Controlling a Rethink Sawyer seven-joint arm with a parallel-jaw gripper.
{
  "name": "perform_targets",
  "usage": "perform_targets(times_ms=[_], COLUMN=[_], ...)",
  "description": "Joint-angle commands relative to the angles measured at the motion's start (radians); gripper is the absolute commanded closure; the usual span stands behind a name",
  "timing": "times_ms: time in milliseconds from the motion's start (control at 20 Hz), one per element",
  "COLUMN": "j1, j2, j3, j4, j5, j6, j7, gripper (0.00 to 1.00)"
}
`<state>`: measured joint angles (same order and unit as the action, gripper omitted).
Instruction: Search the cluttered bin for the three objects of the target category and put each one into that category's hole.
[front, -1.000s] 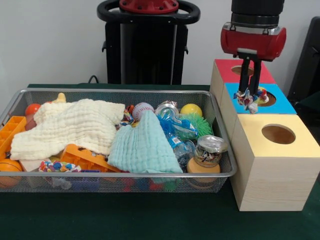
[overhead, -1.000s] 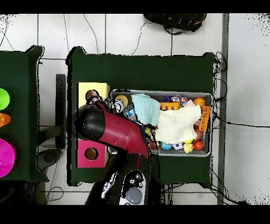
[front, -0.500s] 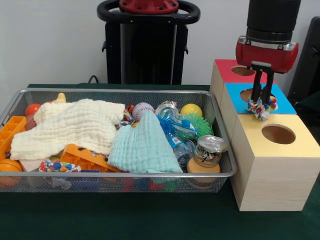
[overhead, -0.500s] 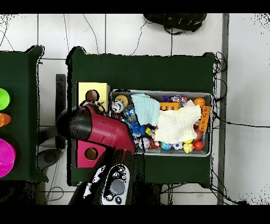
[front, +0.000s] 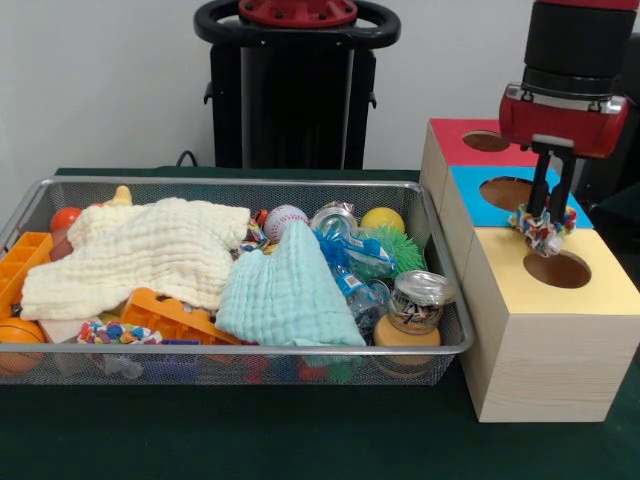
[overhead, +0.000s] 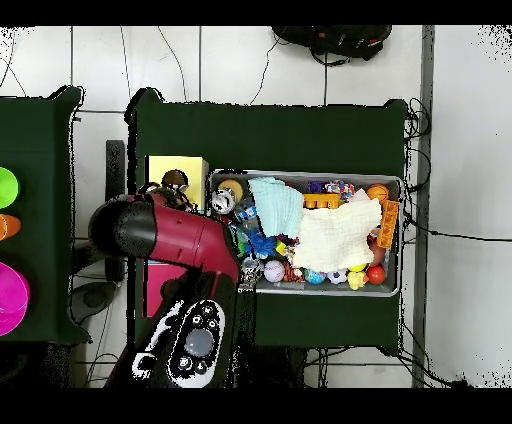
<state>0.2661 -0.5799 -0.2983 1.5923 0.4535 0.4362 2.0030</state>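
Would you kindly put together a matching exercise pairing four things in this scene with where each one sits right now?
Things:
1. rope toy
2. cream cloth
3. glass jar
4. baseball

Places:
A. spread over the left half of the bin
B. in the bin's front right corner, next to the boxes
C. held by the gripper above the yellow box
D. toward the back of the bin, near the middle

Pairs: 1-C, 2-A, 3-B, 4-D
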Motion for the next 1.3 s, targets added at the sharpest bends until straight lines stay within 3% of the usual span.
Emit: perform_targets(times_ms=[50, 200, 350, 500, 1050, 1300], j1=[-0.039, -0.048, -0.06, -0.082, -0.051, -0.059], j2=[0.077, 0.064, 0.05, 0.052, 0.078, 0.086], j3=[0.005, -0.012, -0.043, -0.042, -0.044, -0.036], j4=[-0.112, -0.175, -0.3, -0.373, -0.331, -0.338], j5=[0.044, 0.04, 0.014, 0.008, 0.015, 0.008], j6=[0.161, 0.271, 0.474, 0.576, 0.467, 0.465], j7=[0.284, 0.306, 0.337, 0.338, 0.347, 0.341], gripper=[1.0, 1.0, 1.0, 1.0, 1.0, 1.0])
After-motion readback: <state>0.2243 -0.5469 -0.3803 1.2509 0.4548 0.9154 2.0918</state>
